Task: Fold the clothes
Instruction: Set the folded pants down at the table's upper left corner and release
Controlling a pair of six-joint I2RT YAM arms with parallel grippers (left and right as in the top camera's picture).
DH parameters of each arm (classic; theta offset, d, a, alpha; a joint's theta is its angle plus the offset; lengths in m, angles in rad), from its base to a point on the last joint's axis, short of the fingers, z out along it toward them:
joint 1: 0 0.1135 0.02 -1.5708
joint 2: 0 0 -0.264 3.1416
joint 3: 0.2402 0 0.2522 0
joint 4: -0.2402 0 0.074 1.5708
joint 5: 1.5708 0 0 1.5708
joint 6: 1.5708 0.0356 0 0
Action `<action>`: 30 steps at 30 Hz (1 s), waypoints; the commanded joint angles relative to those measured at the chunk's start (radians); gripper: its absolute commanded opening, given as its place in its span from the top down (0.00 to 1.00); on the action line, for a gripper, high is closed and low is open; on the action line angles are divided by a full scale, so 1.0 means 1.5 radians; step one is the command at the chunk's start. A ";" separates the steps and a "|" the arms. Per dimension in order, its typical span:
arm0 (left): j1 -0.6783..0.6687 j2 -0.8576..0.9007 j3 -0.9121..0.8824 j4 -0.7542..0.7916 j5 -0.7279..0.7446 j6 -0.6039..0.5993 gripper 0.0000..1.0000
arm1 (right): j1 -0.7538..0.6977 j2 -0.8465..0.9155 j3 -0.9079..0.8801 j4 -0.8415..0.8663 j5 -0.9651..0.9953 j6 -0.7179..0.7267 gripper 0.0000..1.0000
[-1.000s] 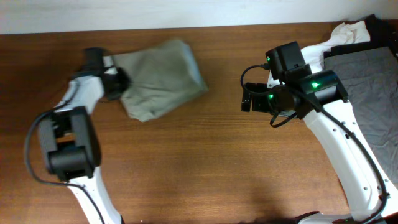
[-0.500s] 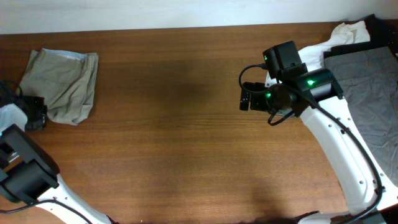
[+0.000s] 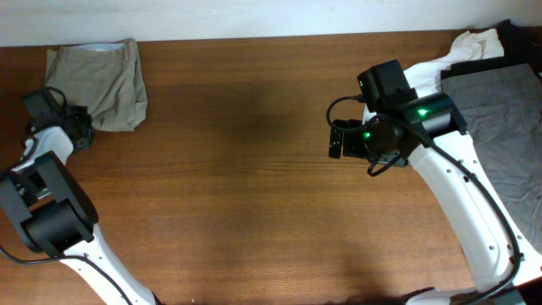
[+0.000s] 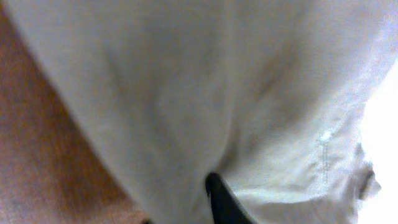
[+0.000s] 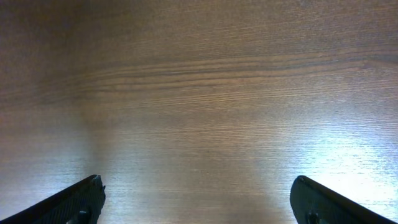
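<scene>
The folded khaki-olive shorts [image 3: 100,78] lie at the table's far left back corner. My left gripper [image 3: 81,129] is at their lower left edge. In the left wrist view the pale cloth [image 4: 205,93] fills nearly the whole frame. One dark finger [image 4: 221,200] pokes out against the cloth and the other finger is hidden under it, so the gripper looks shut on the shorts. My right gripper [image 3: 339,140] hovers over bare wood right of centre. Its two fingertips are wide apart and hold nothing [image 5: 199,193].
A grey garment [image 3: 500,110] is spread at the right edge. A white garment [image 3: 467,47] and a black one [image 3: 521,34] are bunched at the back right corner. The table's back edge [image 3: 254,37] meets a white wall.
The shorts went from left of centre to the far left back corner with my left gripper, then shifted slightly up and right. The right arm barely moved.
</scene>
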 commanded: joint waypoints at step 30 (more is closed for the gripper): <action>-0.013 -0.268 -0.008 -0.413 0.032 0.305 0.01 | -0.002 -0.013 0.047 -0.005 0.001 -0.050 0.01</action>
